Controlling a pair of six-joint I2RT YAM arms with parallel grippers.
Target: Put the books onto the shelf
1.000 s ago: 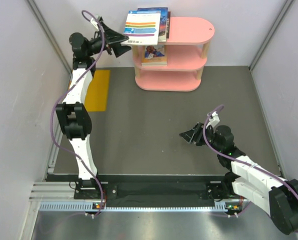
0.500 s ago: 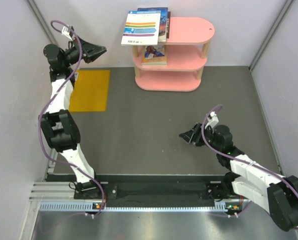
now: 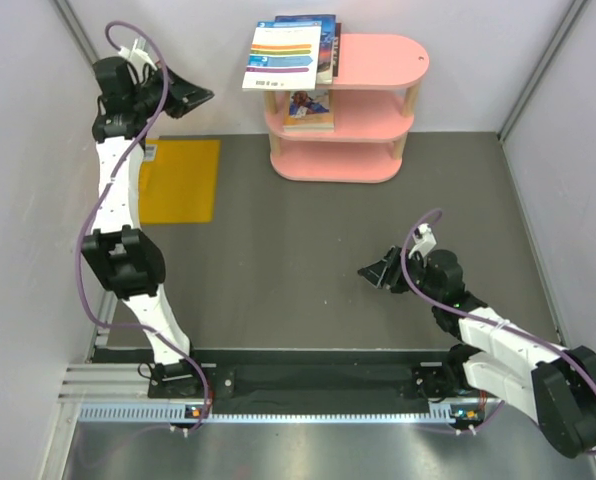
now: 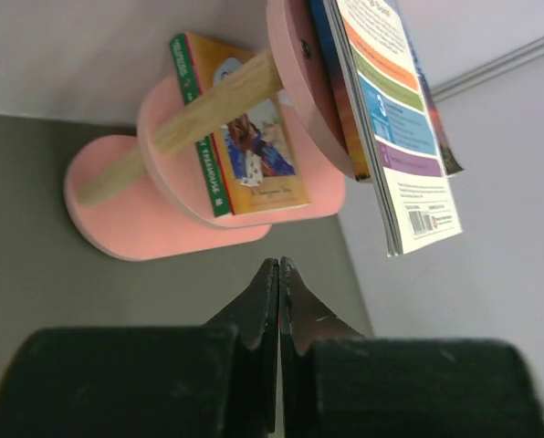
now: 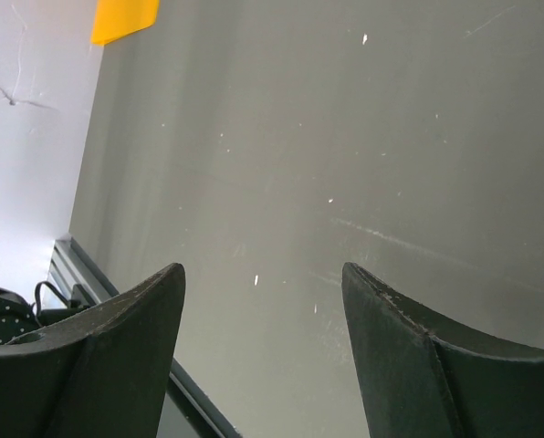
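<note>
The pink shelf (image 3: 378,60) stands against the back wall, also seen in the left wrist view (image 4: 162,219). A white colour-striped book (image 3: 281,55) lies on its top board, overhanging the left end, on top of a blue book (image 3: 325,40). On the middle board lies an orange-cover book (image 3: 309,108) with a green spine. My left gripper (image 3: 204,97) hangs high at the back left, shut and empty, well left of the shelf. My right gripper (image 3: 366,271) is low over the floor at the right, open with nothing between its fingers.
A flat yellow-orange rectangle (image 3: 181,180) lies on the grey floor at the left, below the left arm. White walls close in the left, right and back. The black base rail (image 3: 308,380) runs along the near edge.
The left gripper has pulled back leftwards from the shelf's top left corner and shut. The white striped book stays on the top board. The right arm has hardly moved.
</note>
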